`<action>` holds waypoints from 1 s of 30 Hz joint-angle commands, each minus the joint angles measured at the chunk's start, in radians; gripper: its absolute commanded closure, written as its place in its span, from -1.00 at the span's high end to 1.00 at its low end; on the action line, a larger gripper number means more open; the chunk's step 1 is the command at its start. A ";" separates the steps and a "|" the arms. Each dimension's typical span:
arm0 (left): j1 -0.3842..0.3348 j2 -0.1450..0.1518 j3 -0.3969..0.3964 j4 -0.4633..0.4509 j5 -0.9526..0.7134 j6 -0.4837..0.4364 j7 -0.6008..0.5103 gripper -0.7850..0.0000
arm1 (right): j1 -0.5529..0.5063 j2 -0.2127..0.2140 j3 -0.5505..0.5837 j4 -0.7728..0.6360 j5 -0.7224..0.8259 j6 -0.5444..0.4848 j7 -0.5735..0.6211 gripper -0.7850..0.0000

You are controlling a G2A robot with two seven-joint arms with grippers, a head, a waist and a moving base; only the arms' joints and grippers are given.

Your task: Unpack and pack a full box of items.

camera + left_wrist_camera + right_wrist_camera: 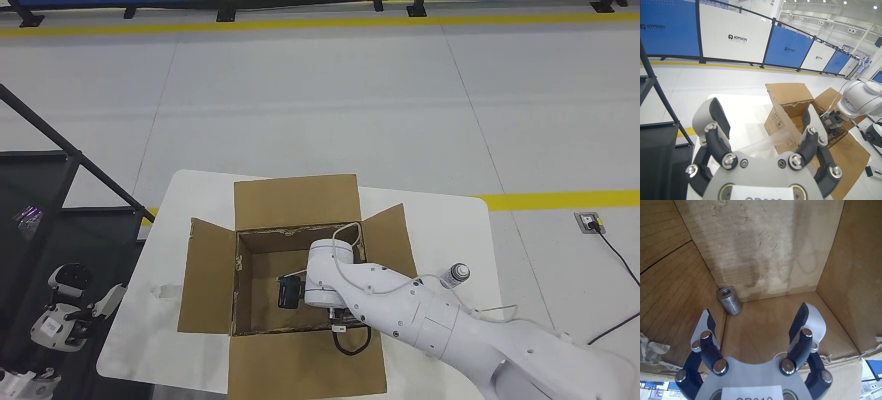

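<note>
One steel bushing (730, 302) sits in a bottom corner of the cardboard box (296, 202), with the right gripper (755, 308) inside the box, fingers spread and empty, and the left gripper (761, 103) outside the box, likewise spread.

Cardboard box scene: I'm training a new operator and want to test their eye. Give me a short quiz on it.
1. True or false: the right gripper is shut on the metal cylinder.
2. Where is the metal cylinder relative to the cardboard box? A) outside it B) in a corner of its floor C) on a flap
3. Fill in: the left gripper, outside the box, is ____.
Key: 1 false, it is open and empty; 2 B; 3 open.
</note>
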 commanded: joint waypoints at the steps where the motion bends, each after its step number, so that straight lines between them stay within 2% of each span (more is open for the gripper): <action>1: 0.000 0.000 0.000 0.000 0.000 0.000 0.000 1.00 | 0.000 0.000 0.000 0.000 0.000 0.000 0.000 1.00; 8: 0.000 0.000 0.000 0.000 0.000 0.000 0.000 1.00 | 0.000 0.000 0.000 0.000 0.000 0.000 0.000 1.00; 11: 0.000 0.000 0.000 0.000 0.000 0.000 0.000 1.00 | -0.012 0.006 0.008 -0.010 -0.052 0.008 -0.069 1.00; 16: 0.033 -0.010 0.031 -0.048 0.008 0.002 0.076 1.00 | -0.037 0.028 0.037 -0.068 -0.181 0.074 -0.200 1.00; 20: 0.077 -0.018 0.049 -0.086 0.062 -0.002 0.136 1.00 | -0.066 0.045 0.052 -0.123 -0.251 0.095 -0.215 1.00; 26: 0.135 -0.030 0.055 -0.100 0.118 -0.007 0.231 1.00 | -0.097 0.072 0.074 -0.151 -0.263 -0.011 -0.130 1.00; 30: 0.157 -0.034 0.053 -0.091 0.126 -0.015 0.258 1.00 | -0.117 0.090 0.103 -0.129 -0.232 -0.090 -0.127 1.00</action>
